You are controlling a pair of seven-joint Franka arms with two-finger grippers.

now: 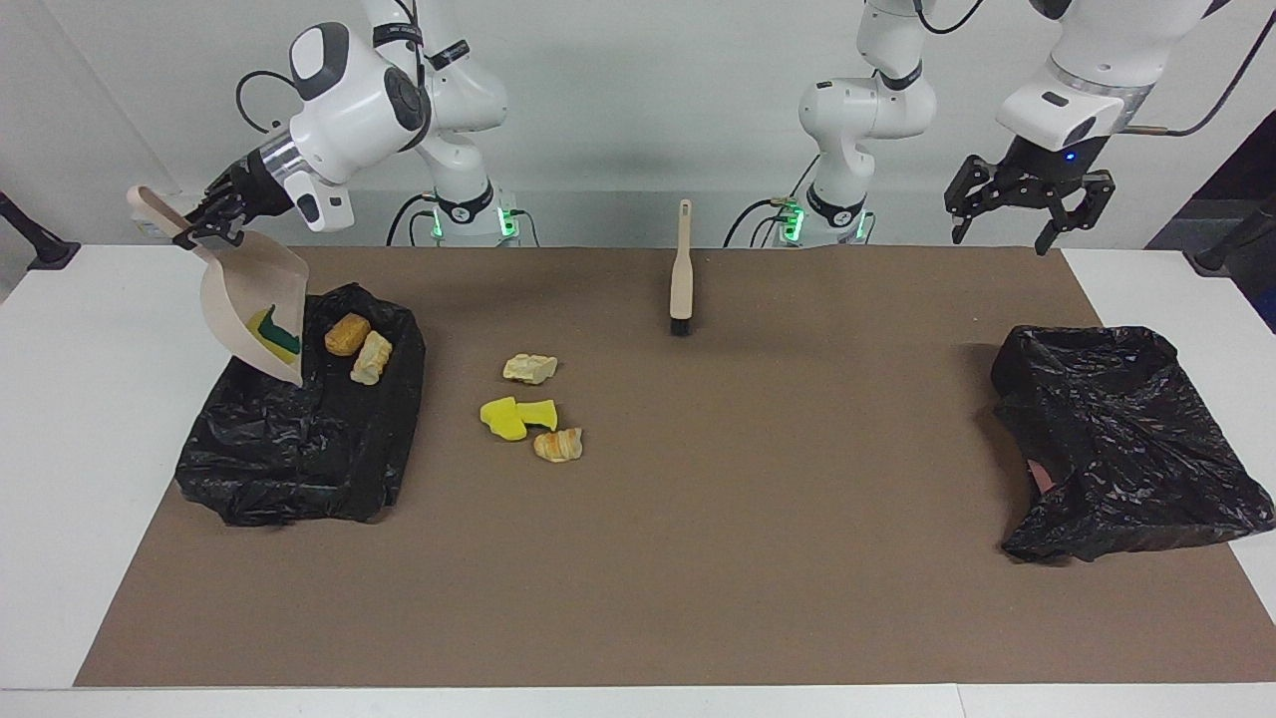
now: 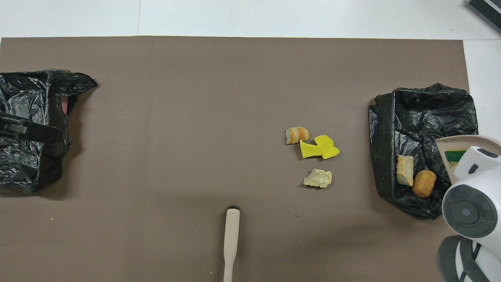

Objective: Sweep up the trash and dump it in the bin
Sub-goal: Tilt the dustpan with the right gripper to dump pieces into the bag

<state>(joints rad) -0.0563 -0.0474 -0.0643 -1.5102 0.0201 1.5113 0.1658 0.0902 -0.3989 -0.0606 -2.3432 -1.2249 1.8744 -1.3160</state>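
Note:
My right gripper (image 1: 207, 229) is shut on the handle of the beige dustpan (image 1: 254, 304), which tilts steeply, lip down, over the black-lined bin (image 1: 299, 449). A yellow-and-green sponge (image 1: 271, 334) lies low in the pan, also seen as the sponge (image 2: 455, 155). Two bread lumps (image 1: 359, 347) rest in the bin. Several trash pieces (image 1: 530, 414), yellow sponge chunks and bread lumps, lie on the brown mat beside the bin. My left gripper (image 1: 1002, 227) hangs open and empty, high over its own end of the table.
The beige brush (image 1: 681, 269) lies flat at the mat's edge nearest the robots, midway between the arms. A second black-bagged bin (image 1: 1126, 439) sits at the left arm's end. White table (image 1: 60, 449) borders the mat.

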